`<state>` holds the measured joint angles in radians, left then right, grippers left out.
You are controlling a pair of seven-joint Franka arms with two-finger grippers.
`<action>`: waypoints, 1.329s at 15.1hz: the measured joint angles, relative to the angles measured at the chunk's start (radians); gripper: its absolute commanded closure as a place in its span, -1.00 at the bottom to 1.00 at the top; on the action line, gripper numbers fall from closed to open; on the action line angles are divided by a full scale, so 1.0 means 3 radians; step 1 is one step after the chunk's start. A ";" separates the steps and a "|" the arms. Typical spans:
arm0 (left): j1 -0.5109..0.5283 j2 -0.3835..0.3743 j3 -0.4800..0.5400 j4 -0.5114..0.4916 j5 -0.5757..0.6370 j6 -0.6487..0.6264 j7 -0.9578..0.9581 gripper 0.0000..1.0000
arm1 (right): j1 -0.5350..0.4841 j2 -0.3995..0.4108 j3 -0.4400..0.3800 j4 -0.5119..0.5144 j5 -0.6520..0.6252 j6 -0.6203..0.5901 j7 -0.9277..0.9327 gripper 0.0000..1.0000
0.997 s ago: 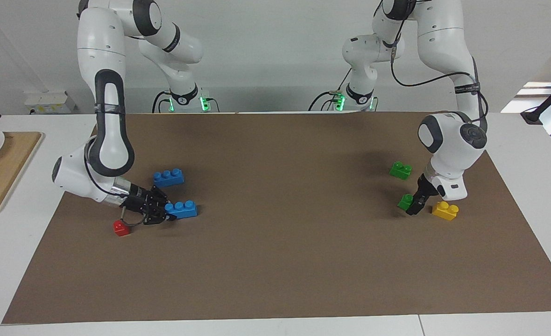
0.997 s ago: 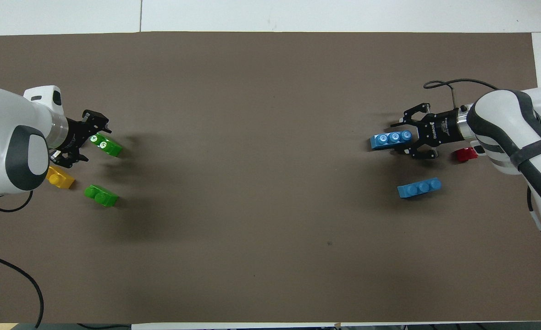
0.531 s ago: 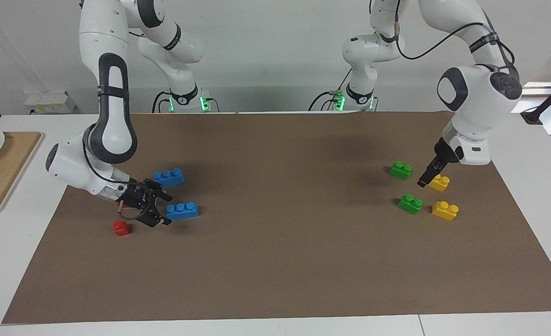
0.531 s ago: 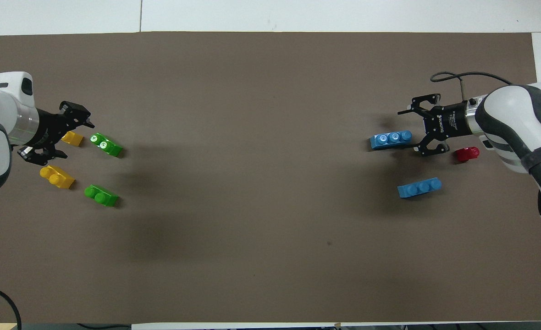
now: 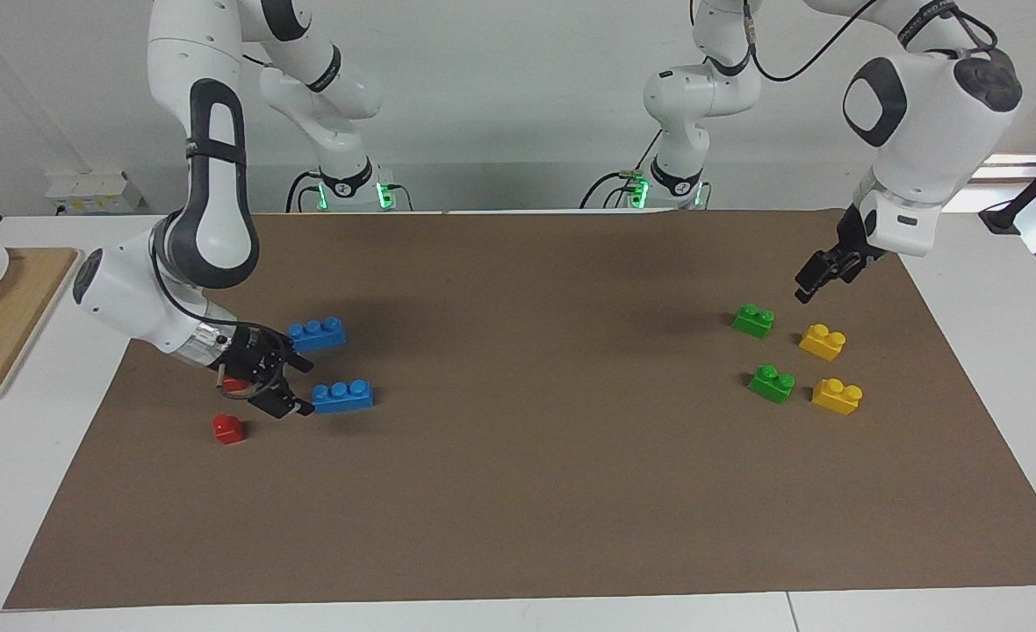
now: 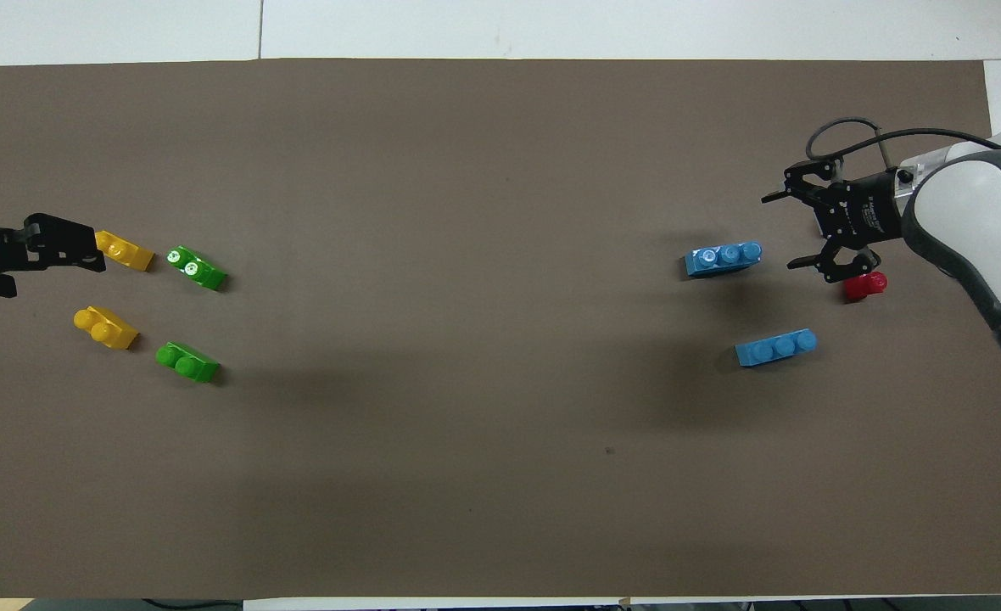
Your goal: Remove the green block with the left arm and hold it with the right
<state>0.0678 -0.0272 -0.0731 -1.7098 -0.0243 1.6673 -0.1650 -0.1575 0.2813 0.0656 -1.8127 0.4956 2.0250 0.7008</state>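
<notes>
Claws hang open and empty above the mat.

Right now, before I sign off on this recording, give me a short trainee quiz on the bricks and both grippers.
1. How many green two-stud bricks lie on the brown mat?
2. True or false: the left gripper holds one of them.
3. The right gripper is open beside: A) the blue three-stud bricks; B) the green two-stud bricks; C) the mat's bare middle.

Key: 1) two; 2) false, it hangs open and empty above the mat; 3) A.
</notes>
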 measured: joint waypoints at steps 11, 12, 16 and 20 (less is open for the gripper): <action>0.0000 0.0007 -0.0046 0.0194 0.0023 -0.0308 0.0535 -1.00 | 0.0103 -0.0924 0.0016 0.0371 -0.1198 -0.0980 -0.1286 -1.00; 0.0000 0.0007 -0.0046 0.0196 0.0023 -0.0302 0.0539 -1.00 | 0.0126 -0.1034 0.0018 0.0383 -0.1263 -0.1079 -0.1409 -1.00; 0.0000 0.0010 -0.0045 0.0217 0.0024 -0.0279 0.0547 -1.00 | 0.0193 -0.1328 0.0024 0.0387 -0.1471 -0.1427 -0.2022 -1.00; 0.0000 0.0011 -0.0043 0.0226 0.0025 -0.0220 0.0549 -1.00 | 0.0233 -0.1354 0.0025 0.0386 -0.1485 -0.1526 -0.2151 -1.00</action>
<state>0.0678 -0.0240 -0.0862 -1.6420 -0.0168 1.6012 -0.0003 -0.0875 -0.1249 0.0729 -1.6967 0.0501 1.5670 0.0555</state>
